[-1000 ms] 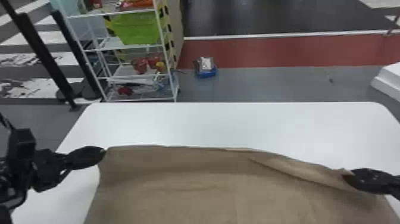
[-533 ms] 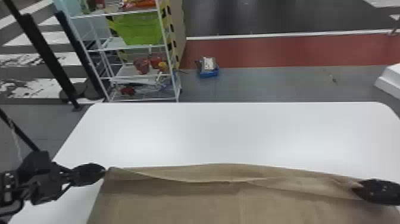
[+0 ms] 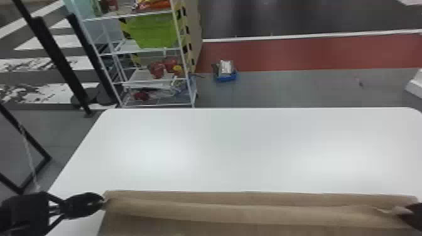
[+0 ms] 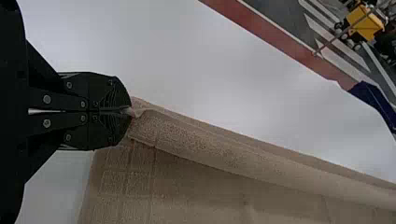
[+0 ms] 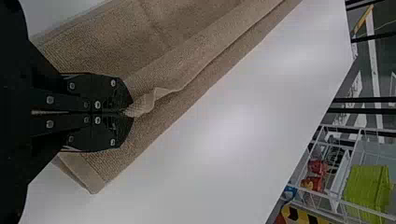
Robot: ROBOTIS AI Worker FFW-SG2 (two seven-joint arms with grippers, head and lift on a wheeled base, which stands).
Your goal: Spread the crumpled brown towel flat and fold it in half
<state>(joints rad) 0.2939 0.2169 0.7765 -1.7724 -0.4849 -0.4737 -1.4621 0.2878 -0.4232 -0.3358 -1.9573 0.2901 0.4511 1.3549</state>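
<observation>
In the head view my left gripper (image 3: 103, 201) is at the brown towel's left end, and my right gripper (image 3: 400, 213) at its right end, partly cut off by the view's edge. The towel (image 3: 251, 215) lies across the near part of the table, with a raised fold running along its far edge. The left wrist view has the left gripper (image 4: 130, 111) shut on a corner of the towel (image 4: 210, 144). Seen from the right wrist, the right gripper (image 5: 130, 113) is shut on a bunched bit of towel (image 5: 187, 60); a hemmed corner lies beside it.
White table (image 3: 235, 150) stretches beyond the towel to its far edge. Past it on the floor stand a wire shelf (image 3: 147, 80) with a green bin (image 3: 152, 29) and a small blue box (image 3: 225, 73). Black posts (image 3: 56, 59) rise at the far left.
Both grippers have come nearer to the robot with the towel's edge between them. The towel's far edge now lies lower in the head view, and more bare table shows beyond it.
</observation>
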